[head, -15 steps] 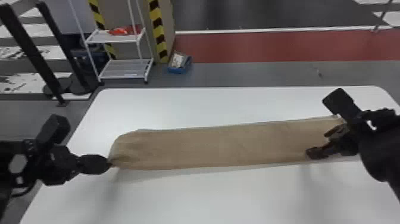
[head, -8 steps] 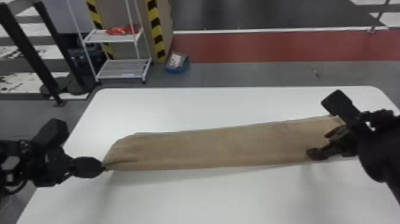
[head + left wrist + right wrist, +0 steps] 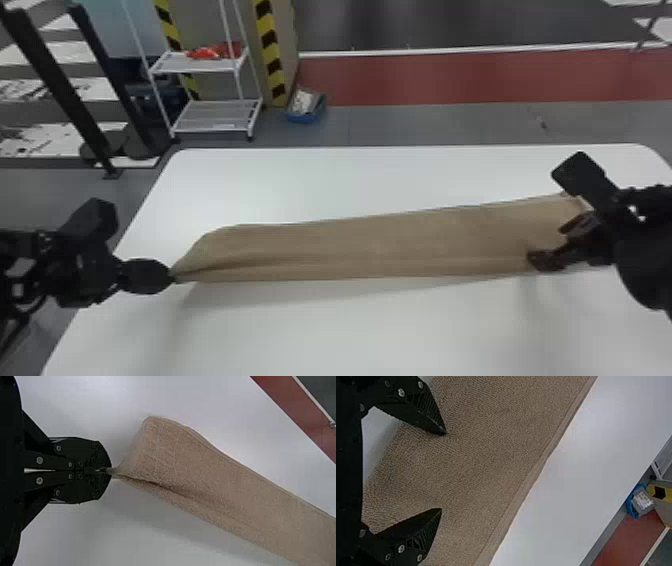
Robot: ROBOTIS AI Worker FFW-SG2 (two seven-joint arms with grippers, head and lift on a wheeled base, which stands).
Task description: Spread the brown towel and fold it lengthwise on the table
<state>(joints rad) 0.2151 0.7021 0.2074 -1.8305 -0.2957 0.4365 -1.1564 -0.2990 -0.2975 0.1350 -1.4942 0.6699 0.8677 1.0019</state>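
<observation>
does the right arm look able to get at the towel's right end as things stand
Probably yes: the right gripper is open at that end of the brown towel, and nothing appears to block it.

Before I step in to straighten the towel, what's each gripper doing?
Left gripper: closed, pinching a corner of the brown towel.
Right gripper: open, fingers spread over the towel's other end.

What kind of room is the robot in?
Probably a workshop or robot lab: there's a white table, a metal shelf rack and yellow-and-black striped tape like you'd see in a factory.
</observation>
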